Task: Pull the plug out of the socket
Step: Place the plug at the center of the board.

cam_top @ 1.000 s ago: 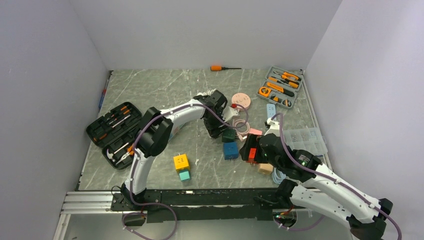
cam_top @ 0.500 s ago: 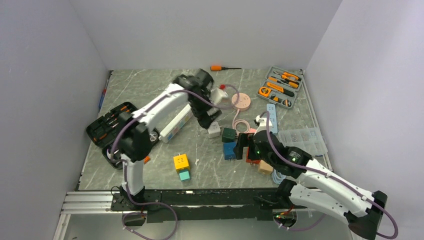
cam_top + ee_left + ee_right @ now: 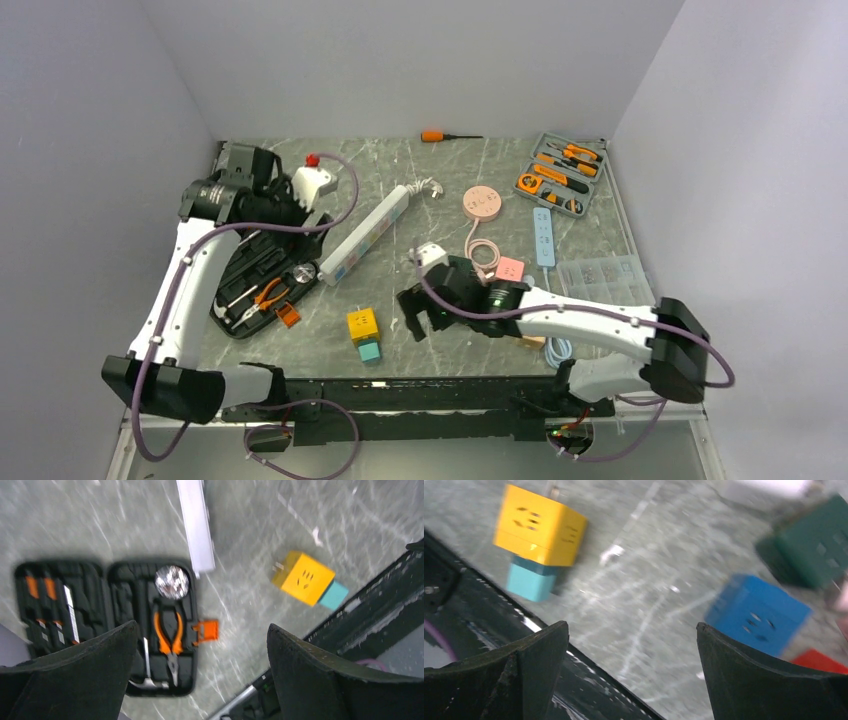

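Both claws wide and empty; plug not yet pulled.

The marble worktop [image 3: 450, 160] carries scattered kit. The left arm [image 3: 185, 270] hangs over the open black tool case [image 3: 100, 580] at the left side. The left claw [image 3: 200, 630] gapes with nothing in it, still moving away from the job. The right arm [image 3: 580, 315] reaches low across the near side. The right claw [image 3: 631, 626] is spread just as wide, probably to straddle a block. A white power strip [image 3: 368, 232] lies diagonally mid-worktop. Near the front edge sits the yellow socket cube [image 3: 541, 525], with the teal plug [image 3: 530, 582] against its near face, seemingly seated.
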`<state>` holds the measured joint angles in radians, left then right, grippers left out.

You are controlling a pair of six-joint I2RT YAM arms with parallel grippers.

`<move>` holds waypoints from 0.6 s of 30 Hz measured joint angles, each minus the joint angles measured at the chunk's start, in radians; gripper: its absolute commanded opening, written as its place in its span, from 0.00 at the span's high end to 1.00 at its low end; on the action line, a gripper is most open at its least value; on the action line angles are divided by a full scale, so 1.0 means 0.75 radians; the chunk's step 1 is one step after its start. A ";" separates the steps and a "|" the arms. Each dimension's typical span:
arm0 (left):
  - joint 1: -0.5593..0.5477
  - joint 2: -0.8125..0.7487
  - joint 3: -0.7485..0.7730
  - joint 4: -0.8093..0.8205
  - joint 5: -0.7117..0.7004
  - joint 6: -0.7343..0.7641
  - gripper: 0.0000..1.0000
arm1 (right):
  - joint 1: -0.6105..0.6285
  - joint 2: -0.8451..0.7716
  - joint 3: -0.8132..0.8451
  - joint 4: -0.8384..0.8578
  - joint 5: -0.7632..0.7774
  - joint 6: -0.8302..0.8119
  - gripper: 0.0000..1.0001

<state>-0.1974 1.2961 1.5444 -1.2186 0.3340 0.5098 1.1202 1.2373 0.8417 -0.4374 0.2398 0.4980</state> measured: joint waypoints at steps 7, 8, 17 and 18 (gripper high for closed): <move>0.081 -0.166 -0.418 0.032 -0.097 0.027 0.01 | 0.117 0.350 0.280 0.122 -0.036 -0.154 0.00; 0.085 -0.192 -0.451 0.043 -0.114 0.027 0.01 | 0.123 0.405 0.324 0.128 -0.040 -0.176 0.00; 0.094 -0.348 -0.509 0.093 -0.219 0.030 0.01 | 0.145 0.839 0.691 0.154 -0.042 -0.303 0.00; 0.097 -0.355 -0.512 0.093 -0.229 0.031 0.00 | 0.144 0.864 0.710 0.159 -0.042 -0.304 0.00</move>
<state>-0.1246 1.0298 1.1603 -1.1488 0.1619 0.5327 1.2282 1.8851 1.3743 -0.3180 0.2081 0.2699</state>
